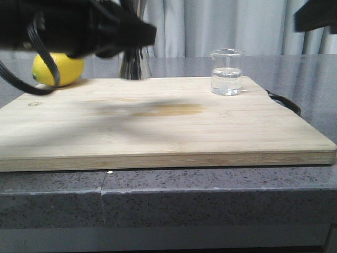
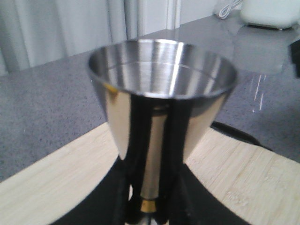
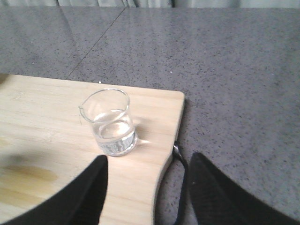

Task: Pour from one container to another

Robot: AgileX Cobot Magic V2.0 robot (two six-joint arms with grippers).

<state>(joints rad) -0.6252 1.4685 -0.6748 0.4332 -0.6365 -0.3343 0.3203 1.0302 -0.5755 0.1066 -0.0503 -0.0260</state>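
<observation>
The clear glass beaker (image 1: 227,72) stands upright near the back right corner of the wooden board (image 1: 158,132), with clear liquid in its lower part. In the right wrist view the beaker (image 3: 108,122) sits just ahead of my right gripper (image 3: 149,159), which is open and holds nothing. The steel jigger (image 1: 134,66) is held up clear of the board, its waist hidden behind my left arm. In the left wrist view the jigger (image 2: 161,84) fills the frame, its cup looks empty, and my left gripper (image 2: 149,206) is shut on its narrow waist at the brass band.
A yellow lemon (image 1: 58,69) lies at the board's back left, under my left arm. A black handle (image 1: 284,103) sticks out at the board's right edge. Grey speckled countertop (image 3: 225,70) surrounds the board. A white appliance (image 2: 269,11) stands far behind the jigger.
</observation>
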